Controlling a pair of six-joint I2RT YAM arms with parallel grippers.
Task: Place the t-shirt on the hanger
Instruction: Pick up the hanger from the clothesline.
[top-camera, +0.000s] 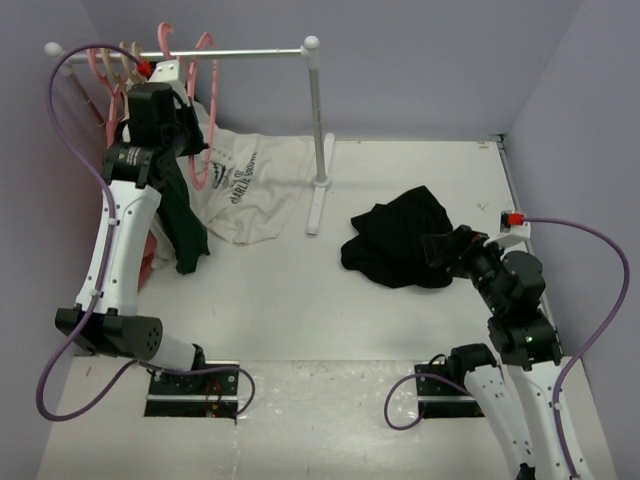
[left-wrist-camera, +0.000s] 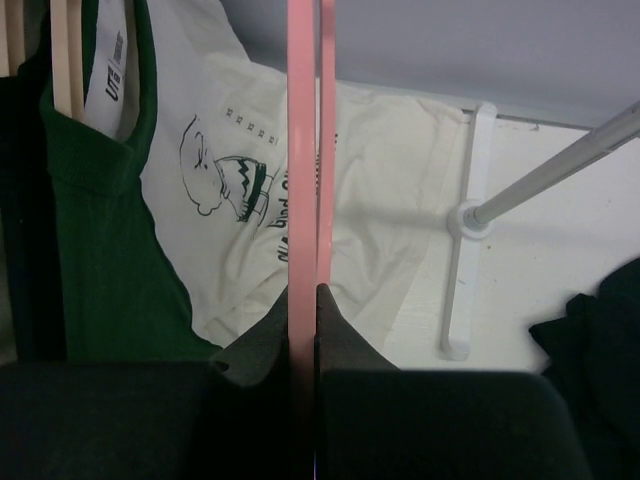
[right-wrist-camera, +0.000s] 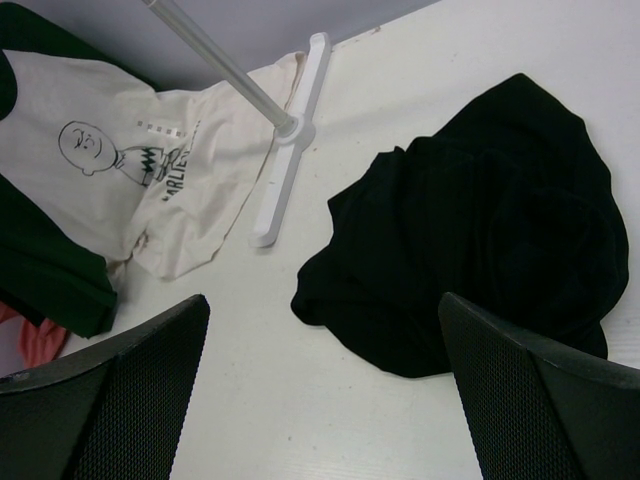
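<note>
The black t-shirt (top-camera: 400, 240) lies crumpled on the table right of the rack's foot; no print shows. It also shows in the right wrist view (right-wrist-camera: 480, 220). The pink hanger (top-camera: 203, 150) hangs by its hook from the rail at the back left. My left gripper (top-camera: 185, 125) is raised to the rail and shut on the pink hanger (left-wrist-camera: 305, 150), with the fingertips (left-wrist-camera: 335, 315) pressed to its strip. My right gripper (top-camera: 448, 250) is open and empty, raised at the t-shirt's near right edge, jaws wide apart (right-wrist-camera: 322, 300).
A white rail (top-camera: 230, 52) on a post (top-camera: 320, 130) with a flat foot (top-camera: 315, 205) stands at the back. A white lettered shirt (top-camera: 245, 185) and a dark green shirt (top-camera: 185, 225) hang from it on cream hangers (top-camera: 120, 60). Purple walls close in all round.
</note>
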